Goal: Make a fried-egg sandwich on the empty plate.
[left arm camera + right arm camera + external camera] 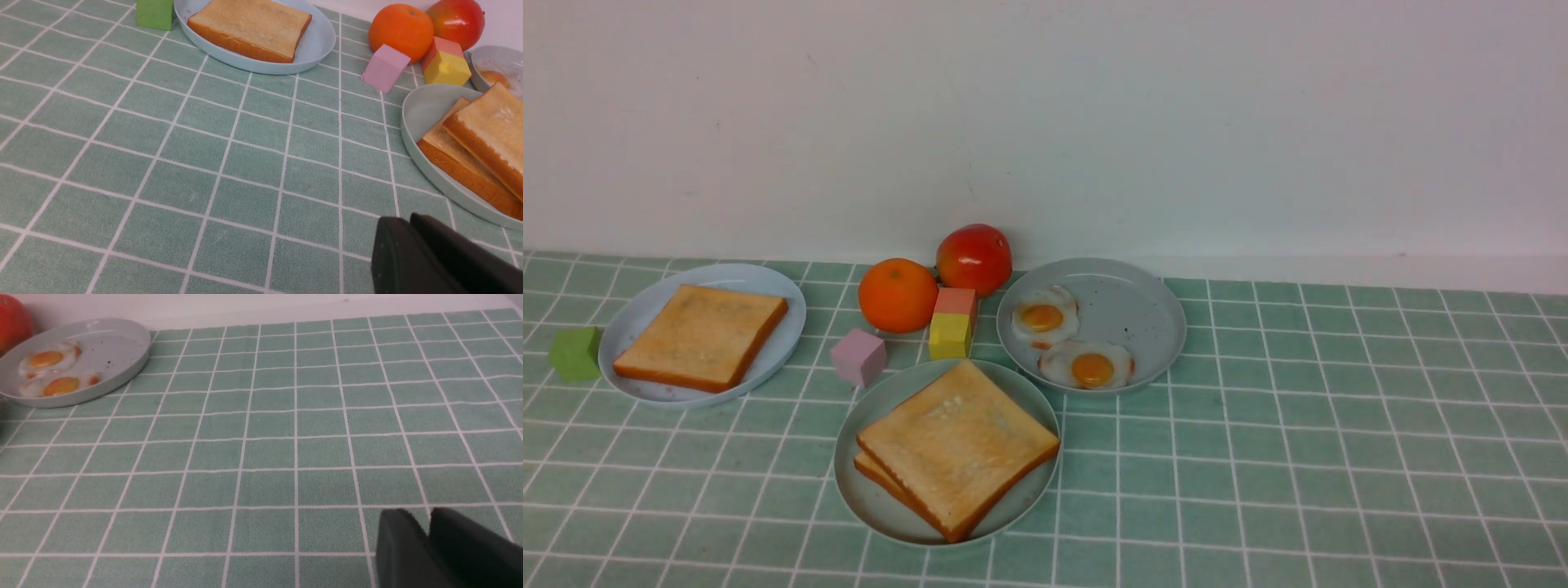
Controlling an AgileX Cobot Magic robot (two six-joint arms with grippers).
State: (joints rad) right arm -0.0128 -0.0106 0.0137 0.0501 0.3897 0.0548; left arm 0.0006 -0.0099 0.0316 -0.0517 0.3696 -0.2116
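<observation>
Green block (576, 353) sits at far left on the counter (1339, 457), just beside the pale blue plate (637, 314) carrying one toast slice (701, 335). Orange (898, 295), tomato (974, 259), pink block (858, 357) and yellow-pink block (953, 324) cluster mid-counter. In front of them, the mint-green plate (870, 498) holds two stacked toast slices (958, 445); any egg between them cannot be seen. Grey speckled plate (1127, 314) to its right holds two fried eggs (1045, 316). Left claw (410, 220): fingers pressed together, holding nothing. Right claw (427, 518): narrow gap between fingers, holding nothing, over bare counter.
</observation>
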